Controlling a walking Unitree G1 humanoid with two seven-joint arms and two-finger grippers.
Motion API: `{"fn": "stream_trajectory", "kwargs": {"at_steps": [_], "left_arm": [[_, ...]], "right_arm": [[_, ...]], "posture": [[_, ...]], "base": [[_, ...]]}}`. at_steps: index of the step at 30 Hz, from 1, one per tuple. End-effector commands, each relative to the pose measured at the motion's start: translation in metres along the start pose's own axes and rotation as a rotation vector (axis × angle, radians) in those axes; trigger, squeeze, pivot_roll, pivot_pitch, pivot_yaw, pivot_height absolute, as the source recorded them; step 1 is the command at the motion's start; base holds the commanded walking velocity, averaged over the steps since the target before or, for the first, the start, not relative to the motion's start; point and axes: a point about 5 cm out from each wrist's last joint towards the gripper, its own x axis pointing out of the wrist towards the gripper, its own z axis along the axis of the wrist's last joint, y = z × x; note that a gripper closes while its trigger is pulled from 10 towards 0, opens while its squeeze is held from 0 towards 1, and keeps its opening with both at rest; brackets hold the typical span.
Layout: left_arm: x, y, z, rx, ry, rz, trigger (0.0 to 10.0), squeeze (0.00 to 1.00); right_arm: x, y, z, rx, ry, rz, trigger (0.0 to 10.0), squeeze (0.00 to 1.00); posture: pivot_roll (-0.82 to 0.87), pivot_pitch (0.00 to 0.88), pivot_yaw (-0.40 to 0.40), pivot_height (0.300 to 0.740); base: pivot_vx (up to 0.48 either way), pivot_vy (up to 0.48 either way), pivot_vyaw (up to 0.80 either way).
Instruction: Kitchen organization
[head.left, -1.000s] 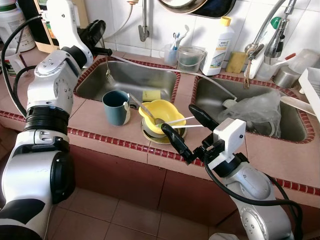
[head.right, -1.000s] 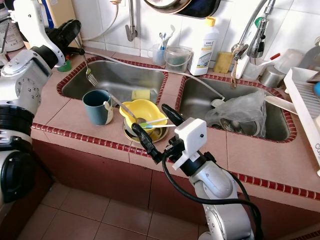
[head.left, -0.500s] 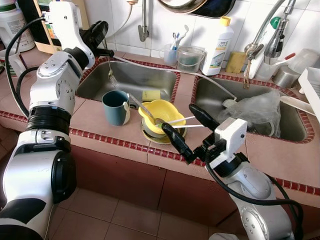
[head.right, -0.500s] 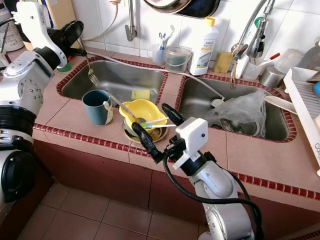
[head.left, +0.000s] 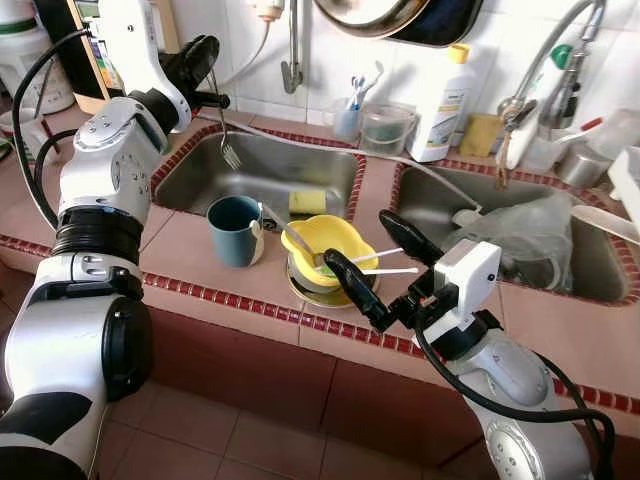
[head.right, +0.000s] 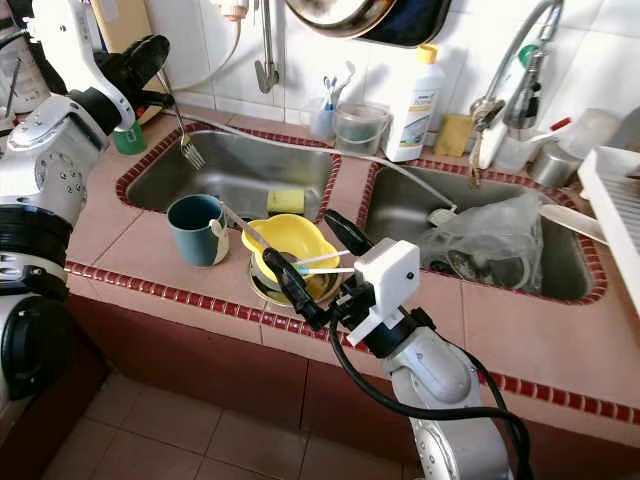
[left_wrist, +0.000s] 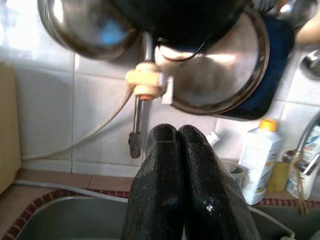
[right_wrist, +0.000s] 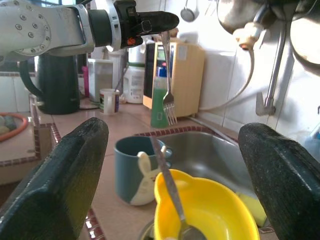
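So, head views: left gripper (head.left: 205, 62) is raised over the far-left corner of the left sink (head.left: 190, 180), fingers pinched together on a fork (head.left: 226, 128) that hangs tines-down above the basin. A yellow sponge (head.left: 306, 201) lies at the sink's near right. On the tiled counter (head.left: 190, 255) betw. the two basins' front edge sits a blue mug (head.left: 235, 230), and just beside it a yellow bowl (head.left: 325, 240) stacked on a metal dish – a spoon and white-handled utensils lean out of the bowl. Right gripper (head.left: 385, 268) hovers at the bowl's near-right side w/ fingers spread wide, holding nothing (one finger near the white handle ends, contact unclear). Right sink (head.right: 560, 290) holds a crumpled plastic bag (head.right: 490, 235). A white detergent bottle (head.right: 421, 92) stands at the back wall.

Left wrist view: the two black fingers (left_wrist: 165, 195) are pressed flat together; the fork's handle can't be made out betw. them. Beyond hang pans on the tiled wall, bottle at one side.

Right wrist view: its fingers (right_wrist: 60, 170) stand well apart, framing the bowl w/ spoon and the mug behind it. Farther off, the left gripper grips the fork's handle – tines point down over the sink.
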Motion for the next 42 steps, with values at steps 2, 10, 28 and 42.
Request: {"fn": "stream_trajectory", "kwargs": {"at_steps": [2, 10, 28, 42], "left_arm": [[0.002, -0.001, 0.007, -0.004, -0.019, -0.010, 10.0, 0.00], [0.002, -0.002, 0.008, -0.015, -0.035, -0.015, 10.0, 0.00], [0.003, -0.011, -0.024, 0.033, 0.084, -0.082, 10.0, 0.00], [-0.004, -0.022, -0.072, 0.074, 0.266, -0.139, 10.0, 0.00]], "right_arm": [[-0.001, 0.000, 0.003, -0.002, -0.006, 0.000, 10.0, 0.00], [-0.001, 0.001, 0.003, 0.002, 0.000, 0.006, 10.0, 0.00], [-0.012, 0.007, 0.000, 0.054, 0.043, -0.010, 10.0, 0.00], [-0.045, 0.020, 0.010, 0.161, 0.128, -0.103, 10.0, 0.00]], "posture": [[0.04, 0.000, -0.019, 0.740], [0.04, 0.000, -0.021, 0.740], [0.00, 0.000, -0.004, 0.740], [-0.08, 0.008, 0.037, 0.740]], "base": [[0.403, 0.000, 0.00], [0.203, 0.000, 0.00], [0.000, 0.000, 0.00], [0.000, 0.000, 0.00]]}}
